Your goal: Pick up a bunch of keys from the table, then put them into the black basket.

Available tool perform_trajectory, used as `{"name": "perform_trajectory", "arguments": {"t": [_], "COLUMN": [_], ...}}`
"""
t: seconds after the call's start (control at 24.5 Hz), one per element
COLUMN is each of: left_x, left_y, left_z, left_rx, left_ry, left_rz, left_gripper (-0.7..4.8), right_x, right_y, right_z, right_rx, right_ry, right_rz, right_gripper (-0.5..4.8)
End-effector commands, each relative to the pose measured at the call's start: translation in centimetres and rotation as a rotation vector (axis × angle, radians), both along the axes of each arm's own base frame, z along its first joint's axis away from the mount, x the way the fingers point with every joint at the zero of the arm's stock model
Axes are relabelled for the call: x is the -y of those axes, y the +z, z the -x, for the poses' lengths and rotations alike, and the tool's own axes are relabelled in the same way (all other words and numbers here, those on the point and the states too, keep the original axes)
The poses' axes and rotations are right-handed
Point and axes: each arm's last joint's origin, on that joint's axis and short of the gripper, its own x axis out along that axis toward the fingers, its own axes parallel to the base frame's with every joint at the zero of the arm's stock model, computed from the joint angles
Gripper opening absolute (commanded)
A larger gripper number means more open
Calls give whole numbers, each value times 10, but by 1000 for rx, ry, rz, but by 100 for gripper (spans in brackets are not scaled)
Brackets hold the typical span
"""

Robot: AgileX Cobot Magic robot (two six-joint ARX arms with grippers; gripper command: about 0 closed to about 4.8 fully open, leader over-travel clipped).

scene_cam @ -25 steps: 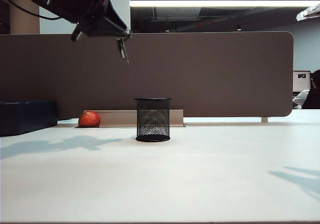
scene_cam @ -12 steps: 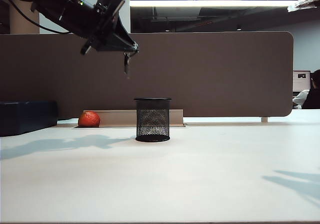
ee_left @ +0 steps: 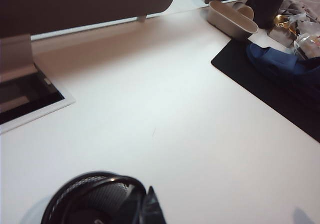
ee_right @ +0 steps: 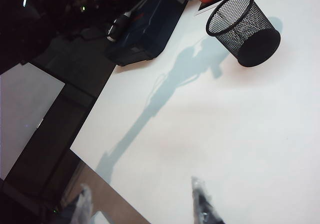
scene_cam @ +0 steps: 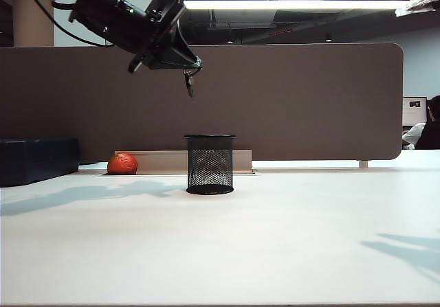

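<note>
Pickup: done; the bunch of keys (scene_cam: 188,82) is off the bench (scene_cam: 275,238).
Left end effector (scene_cam: 190,69): clamped tight on the keys, which dangle high in the air, up and slightly left of the black basket (scene_cam: 210,164).
Right end effector (ee_right: 145,204): jaws half open, empty, over bare bench, well apart from the basket.
Left to do: centre the keys over the basket rim, then release.
</note>
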Motion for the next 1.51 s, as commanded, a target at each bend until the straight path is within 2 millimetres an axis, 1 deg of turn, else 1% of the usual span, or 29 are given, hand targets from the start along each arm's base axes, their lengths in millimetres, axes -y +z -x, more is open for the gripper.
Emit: {"name": "perform_trajectory", "arguments": {"t": [0.04,0.2,0.61,0.98,1.51], "left_x": [4,12,25,27,26], "left_y": [-1,-9,-43,-54,-58], "left_z": [-7,-13,-23,-24,-24], "left_rx": [-1,-14,-84,-119,-140], "left_ry": [-8,-17,-38,-18,19], "left_rz": [1,-5,-28,-52,-80], "left_gripper": [-6,-6,-6,-6,-6], "right_x": [0,0,0,0,0], "right_y": [4,4,4,4,4], "right_z": [0,0,-1,-1,-1], "right_rx": [24,25,25,25,25], "right_ry": [2,-4,-16,-15,-15], "right_rz": [-2,0,4,3,3], "right_gripper": [260,260,260,260,260]}}
